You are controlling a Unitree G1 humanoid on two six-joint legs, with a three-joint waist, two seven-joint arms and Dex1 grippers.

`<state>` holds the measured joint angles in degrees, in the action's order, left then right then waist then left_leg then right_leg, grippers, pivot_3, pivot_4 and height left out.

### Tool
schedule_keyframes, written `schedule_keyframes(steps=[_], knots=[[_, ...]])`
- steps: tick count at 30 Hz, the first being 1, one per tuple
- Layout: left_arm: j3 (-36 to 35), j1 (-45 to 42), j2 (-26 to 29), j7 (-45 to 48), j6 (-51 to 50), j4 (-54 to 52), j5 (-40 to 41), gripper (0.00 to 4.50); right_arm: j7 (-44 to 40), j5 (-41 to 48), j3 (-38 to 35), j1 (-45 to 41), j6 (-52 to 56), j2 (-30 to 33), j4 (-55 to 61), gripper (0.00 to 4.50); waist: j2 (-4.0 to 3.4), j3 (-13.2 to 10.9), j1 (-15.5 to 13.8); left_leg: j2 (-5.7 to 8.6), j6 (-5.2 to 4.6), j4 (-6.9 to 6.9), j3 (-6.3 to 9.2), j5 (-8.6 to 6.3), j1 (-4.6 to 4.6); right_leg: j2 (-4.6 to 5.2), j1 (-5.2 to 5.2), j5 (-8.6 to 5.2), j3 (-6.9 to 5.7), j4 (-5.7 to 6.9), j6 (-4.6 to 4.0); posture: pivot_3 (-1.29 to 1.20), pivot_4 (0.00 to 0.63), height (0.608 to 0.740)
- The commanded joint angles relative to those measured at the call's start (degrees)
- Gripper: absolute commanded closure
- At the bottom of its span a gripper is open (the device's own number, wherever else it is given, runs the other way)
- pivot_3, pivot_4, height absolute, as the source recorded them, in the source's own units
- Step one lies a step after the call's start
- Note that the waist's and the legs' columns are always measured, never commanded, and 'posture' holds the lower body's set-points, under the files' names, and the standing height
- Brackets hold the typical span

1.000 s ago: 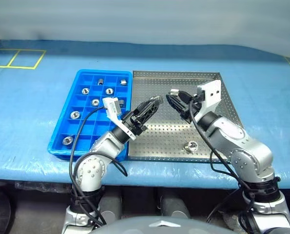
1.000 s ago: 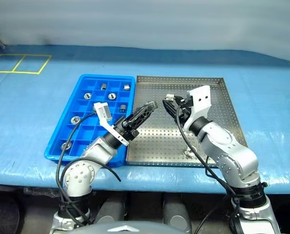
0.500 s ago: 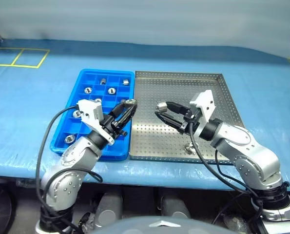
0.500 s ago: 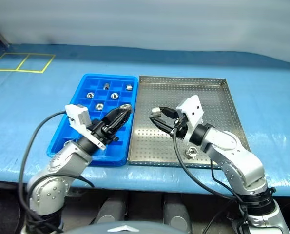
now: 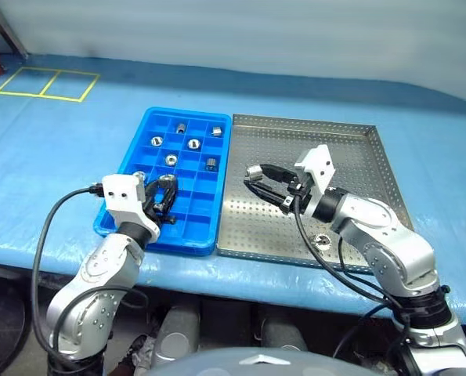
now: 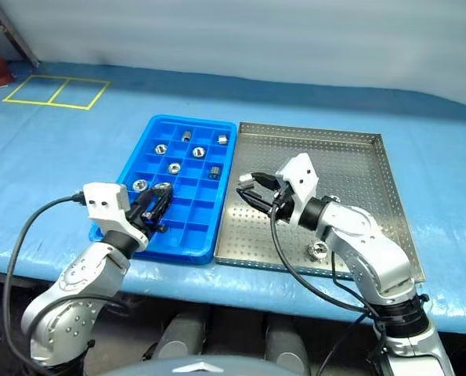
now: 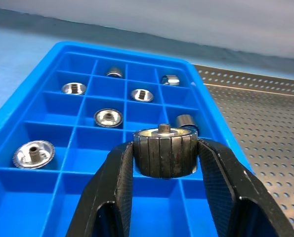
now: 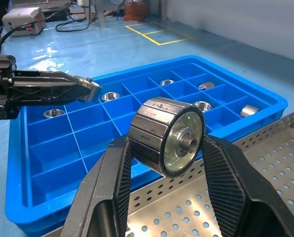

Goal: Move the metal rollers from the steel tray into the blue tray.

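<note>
**Two rollers in the air, one left on the steel**

Since a second ago we've seen the left arm swing away from the middle and out over the blue tray, carrying its roller along, while the right arm has drawn back only slightly, though the whole view has shifted too. Now we have the left claw (image 7: 161, 163) clenched on a metal roller (image 7: 162, 152), held level above the near compartments of the blue tray (image 5: 136, 153). The right claw (image 8: 164, 148) is clamped on a second roller (image 8: 167, 136), hanging over the steel tray (image 5: 350, 153) close to the edge that borders the blue one.

We count eight rollers already sitting in the blue tray, each in its own square cell: six grouped toward the far end, such as the one at (image 5: 171, 159), and two down the outer column, including (image 6: 139, 185). On the perforated steel floor we spot just one roller (image 5: 323, 241) lying loose, near the front rim beside the right forearm.

So by our reckoning the job is well past halfway: eight placed, two in transit, one to fetch. The left roller looks ready to drop into an empty cell, and plenty of free compartments remain along the near rows. Both trays sit side by side on the blue-covered table (image 5: 52, 133), edges nearly touching.
</note>
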<state>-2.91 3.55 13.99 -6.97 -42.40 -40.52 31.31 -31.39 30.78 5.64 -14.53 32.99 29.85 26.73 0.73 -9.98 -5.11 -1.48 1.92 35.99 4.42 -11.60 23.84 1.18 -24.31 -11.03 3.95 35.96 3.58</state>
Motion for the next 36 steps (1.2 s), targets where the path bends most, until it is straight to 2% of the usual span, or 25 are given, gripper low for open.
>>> schedule_keyframes(steps=[1, 22, 24, 25, 28, 36], knots=[[-0.51, -0.9, -1.37, -1.35, 0.43, 0.19, -2.57, 2.78, 0.43, -0.81, -1.39, -0.92, -0.22, -0.36, 0.74, 2.69, 0.0, 0.0, -0.3, 0.0, 0.0, 0.0, 0.0, 0.0, 0.02, 0.0, -0.02, 0.0, 0.0, 0.0, 0.0, 0.27, 0.15, 0.74], [-0.04, -1.77, -4.23, -0.24, -1.31, 4.67, -8.21, 2.78, 2.83, -2.91, -2.56, -0.96, 0.66, -2.78, 0.3, 2.69, 0.0, 0.0, -0.39, 0.0, 0.0, 0.0, 0.0, 0.0, 0.01, 0.0, -0.01, 0.0, 0.0, 0.01, 0.0, 0.25, 0.15, 0.74], [0.24, -2.33, -4.63, -0.29, -1.73, 5.33, -8.84, 2.06, 2.98, -3.03, -2.6, -1.02, 0.83, -2.95, 0.5, 2.69, 0.0, 0.0, -0.36, 0.0, 0.0, 0.0, -0.01, 0.0, 0.01, 0.0, -0.01, 0.0, 0.0, 0.01, 0.0, 0.25, 0.15, 0.74], [0.28, -2.51, -4.87, -0.39, -1.94, 5.48, -9.15, 1.89, 2.97, -3.07, -2.67, -0.99, 0.89, -2.99, 0.58, 2.69, 0.0, 0.0, -0.37, 0.0, 0.0, 0.0, -0.01, 0.0, 0.01, 0.0, -0.01, 0.01, 0.0, 0.01, 0.0, 0.25, 0.15, 0.74], [-0.32, -3.19, -6.05, -0.19, -1.39, 5.82, -9.31, 0.99, 3.04, -3.22, -2.88, -0.85, 1.09, -3.07, 0.84, 2.69, 0.0, 0.0, -0.25, 0.0, 0.0, 0.0, -0.01, 0.0, 0.0, 0.0, -0.01, 0.01, 0.0, 0.02, 0.0, 0.24, 0.15, 0.74], [0.11, -3.4, -6.98, 5.46, 3.94, 3.82, -7.6, 0.99, 2.99, -3.1, -3.04, -1.04, 1.39, -3.21, 1.09, 2.69, 0.0, 0.0, 0.07, 0.0, 0.0, 0.01, -0.01, 0.0, 0.0, 0.0, 0.0, 0.01, 0.0, 0.03, 0.0, 0.23, 0.15, 0.74]])
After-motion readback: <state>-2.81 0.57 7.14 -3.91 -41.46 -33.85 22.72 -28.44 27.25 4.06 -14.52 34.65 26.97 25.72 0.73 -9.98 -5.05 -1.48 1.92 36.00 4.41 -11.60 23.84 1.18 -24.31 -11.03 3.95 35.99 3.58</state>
